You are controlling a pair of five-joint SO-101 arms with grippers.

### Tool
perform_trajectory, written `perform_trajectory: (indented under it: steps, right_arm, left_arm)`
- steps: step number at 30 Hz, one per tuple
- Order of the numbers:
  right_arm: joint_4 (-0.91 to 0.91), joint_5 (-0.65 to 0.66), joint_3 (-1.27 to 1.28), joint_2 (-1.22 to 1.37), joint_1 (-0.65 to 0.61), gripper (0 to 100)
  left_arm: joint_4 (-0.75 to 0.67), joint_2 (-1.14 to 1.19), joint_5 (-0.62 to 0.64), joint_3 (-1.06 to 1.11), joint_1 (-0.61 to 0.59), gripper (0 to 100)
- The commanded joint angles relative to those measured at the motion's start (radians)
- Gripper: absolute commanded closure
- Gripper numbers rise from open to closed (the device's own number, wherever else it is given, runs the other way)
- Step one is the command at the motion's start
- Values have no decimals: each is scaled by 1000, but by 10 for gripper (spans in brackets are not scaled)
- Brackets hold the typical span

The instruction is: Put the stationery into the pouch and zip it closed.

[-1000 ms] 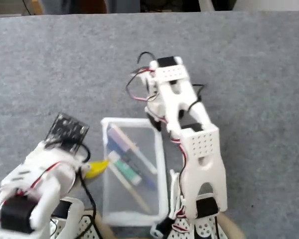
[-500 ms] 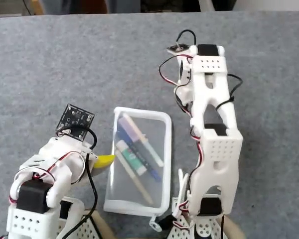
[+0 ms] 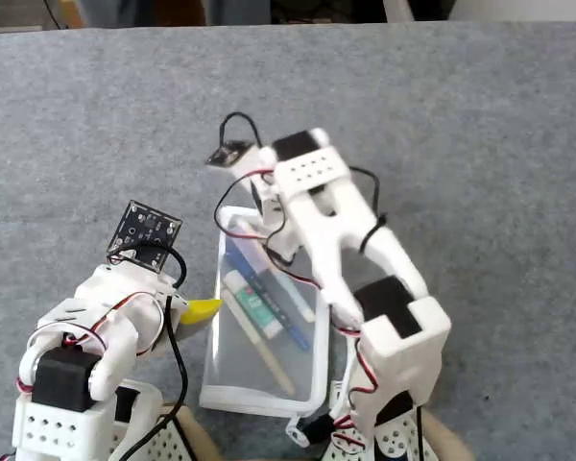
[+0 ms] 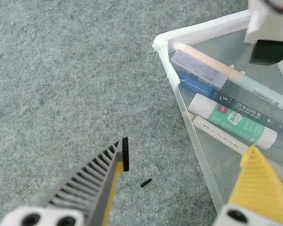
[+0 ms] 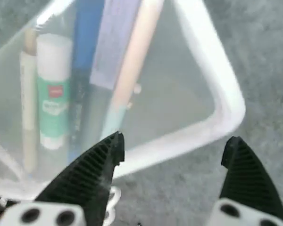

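Note:
A clear pouch with white edging (image 3: 317,317) lies on the grey cloth between the two arms. Inside lie a green-labelled glue stick (image 3: 252,305), a blue pen (image 3: 269,300), a pale pen (image 3: 269,269) and a wooden pencil (image 3: 261,355). My right arm (image 3: 312,182) hangs over the pouch's far end. Its gripper (image 5: 175,143) is open above the pouch's corner (image 5: 226,94), holding nothing. My left gripper (image 4: 186,157) is open at the pouch's left edge (image 4: 179,89); its yellow fingertip (image 3: 202,310) is at that edge, the other finger over bare cloth.
Grey cloth (image 3: 480,125) covers the whole table, with free room on the far side and to the right. A tiny black scrap (image 4: 145,182) lies on the cloth near my left gripper. Both arm bases stand at the near edge.
The right arm swung out to the right of the pouch, then back left over its far end. The pouch shifted slightly right a second ago. The left arm has stayed put since.

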Motion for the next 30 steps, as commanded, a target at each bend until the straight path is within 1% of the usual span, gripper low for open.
perform_trajectory:
  steps: [1,5,9,14,18,23,26,30]
  right_arm:
    - [-100,-32,4,62,12,652]
    - [-123,-37,-107,208,92,652]
    - [-112,-34,-295,364,218,652]
    - [32,11,-596,558,328,652]
    - [157,14,-868,680,408,652]
    - [262,31,-1175,809,512,655]
    - [265,55,-1268,849,586,655]
    - [265,57,-1326,851,689,655]
  left_arm:
    - [8,-5,8,-16,4,621]
    - [8,-3,6,-16,-16,620]
    - [8,-2,6,-19,-39,619]
    - [8,3,6,-59,-42,618]
    - [8,3,6,-68,-42,618]
    - [9,3,6,-67,-42,618]
    - [9,3,6,-70,-42,618]
    - [9,3,6,-70,-42,618]
